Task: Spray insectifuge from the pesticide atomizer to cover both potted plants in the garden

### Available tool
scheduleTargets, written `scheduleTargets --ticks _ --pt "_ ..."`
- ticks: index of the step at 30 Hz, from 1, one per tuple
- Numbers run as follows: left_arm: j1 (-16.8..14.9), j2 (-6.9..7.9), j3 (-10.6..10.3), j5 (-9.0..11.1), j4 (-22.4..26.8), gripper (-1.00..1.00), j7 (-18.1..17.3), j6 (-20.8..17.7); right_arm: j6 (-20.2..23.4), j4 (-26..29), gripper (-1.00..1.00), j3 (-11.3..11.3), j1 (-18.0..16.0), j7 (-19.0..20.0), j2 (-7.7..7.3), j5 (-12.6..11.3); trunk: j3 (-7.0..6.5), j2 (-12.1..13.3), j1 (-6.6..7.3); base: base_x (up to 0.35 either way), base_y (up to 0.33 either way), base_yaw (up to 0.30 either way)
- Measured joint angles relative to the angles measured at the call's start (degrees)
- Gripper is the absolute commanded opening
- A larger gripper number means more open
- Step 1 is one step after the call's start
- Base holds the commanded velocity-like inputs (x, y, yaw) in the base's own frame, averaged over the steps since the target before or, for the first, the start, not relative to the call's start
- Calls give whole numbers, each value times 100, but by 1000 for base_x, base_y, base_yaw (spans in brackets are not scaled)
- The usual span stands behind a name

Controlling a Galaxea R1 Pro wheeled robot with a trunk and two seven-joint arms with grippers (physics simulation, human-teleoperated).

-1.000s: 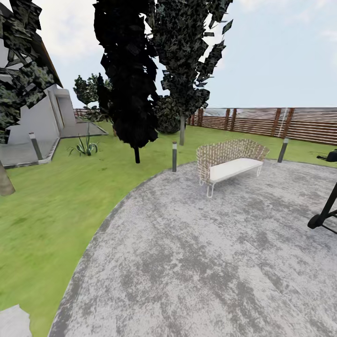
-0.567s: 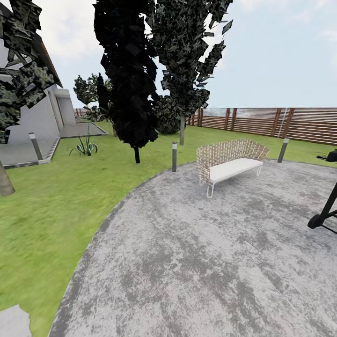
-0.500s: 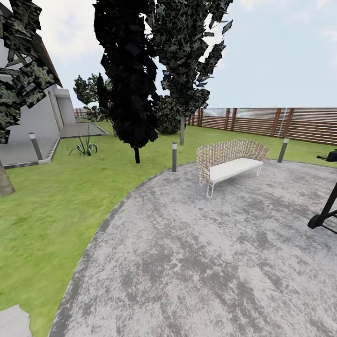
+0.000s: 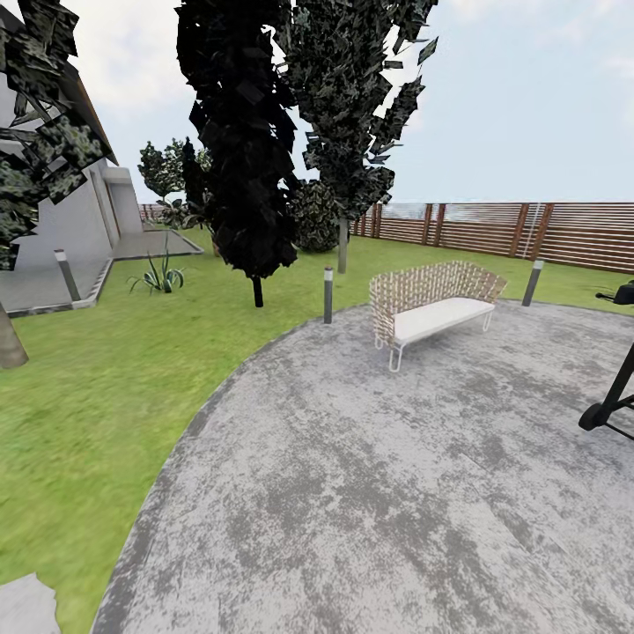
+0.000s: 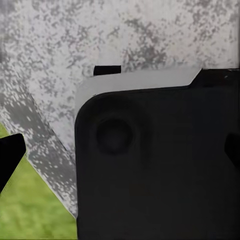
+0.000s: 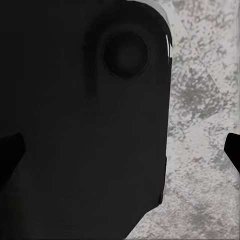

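I am in the garden, on a round grey paved patch (image 4: 396,493) bordered by green lawn (image 4: 106,387), with a brown slatted fence (image 4: 528,229) at the back right. The pesticide atomizer and the potted plants are out of view. In the left wrist view my left gripper (image 5: 120,155) is open, its dark fingertips (image 5: 6,159) at the picture's sides, above a black part of my own body and the paving. In the right wrist view my right gripper (image 6: 120,150) is open too, its fingertips (image 6: 233,150) wide apart with nothing held.
A wicker bench (image 4: 436,304) with a white seat stands on the paving ahead. Short bollard lights (image 4: 328,295) line its edge. Dark trees (image 4: 246,176) rise behind, a striped agave (image 4: 160,277) and a grey house (image 4: 62,220) lie left, a black stand (image 4: 612,396) right.
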State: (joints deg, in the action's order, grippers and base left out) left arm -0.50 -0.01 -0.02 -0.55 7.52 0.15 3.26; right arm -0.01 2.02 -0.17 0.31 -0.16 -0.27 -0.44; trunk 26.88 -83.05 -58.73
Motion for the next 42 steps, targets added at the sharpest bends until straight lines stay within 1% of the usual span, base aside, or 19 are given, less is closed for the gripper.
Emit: scheduleTargets --ticks 3,4,5,6,8,9,11,12,13,16,19,22,30,42 --pt "0 -1 1 0 97 100 0 50 -2 97 100 -5 0 -3 1 -3 0 0 0 0 0 0" --pt "3 -4 -1 0 465 100 1 199 -4 553 100 -8 3 -1 1 -5 1 0 0 0 0 0" --pt "2 -5 -4 -2 1287 100 1 367 -5 1197 100 -4 -20 -1 1 -1 -1 0 0 0 0 0" --pt "-7 -8 -6 -5 2003 100 1 700 -6 1372 100 -6 -1 0 1 -2 -2 0 0 0 0 0" --pt "-17 -18 -12 -6 2073 100 1 1379 -7 1707 100 -6 -1 0 4 -3 -1 0 0 0 0 0" --pt "-30 -26 -14 -4 2095 100 -3 1570 -7 1877 100 -6 -1 0 7 -3 0 0 0 0 0 0" --pt "-69 -65 -15 -2 2108 100 -6 1693 -7 2100 100 -6 0 0 8 -3 0 0 0 0 0 0" --pt "-110 -79 -15 -2 2112 100 -6 1726 -7 2175 100 -7 0 0 9 -3 0 0 0 0 0 0" --pt "-227 -89 -10 8 2112 100 -3 1764 -7 2264 100 -6 0 0 13 -3 -1 0 0 0 0 0" --pt "-294 -80 6 31 2080 100 0 1838 -6 2303 100 -8 0 0 2 -3 -1 0 0 0 0 -27" --pt "-304 -78 3 26 2059 100 0 1956 -1 2315 100 -17 0 0 -3 -7 -10 0 0 0 0 -109" --pt "-306 -76 7 31 2046 100 1 1998 1 2316 100 -21 0 3 -3 -10 -26 0 0 0 0 -201" --pt "-307 -69 10 45 2038 100 3 2012 1 2311 100 -22 0 8 -1 -11 -58 0 0 0 0 -248" --pt "-307 -69 2 32 2038 100 1 2012 1 2310 100 -22 -1 8 -8 -11 -62 0 0 0 0 -252"
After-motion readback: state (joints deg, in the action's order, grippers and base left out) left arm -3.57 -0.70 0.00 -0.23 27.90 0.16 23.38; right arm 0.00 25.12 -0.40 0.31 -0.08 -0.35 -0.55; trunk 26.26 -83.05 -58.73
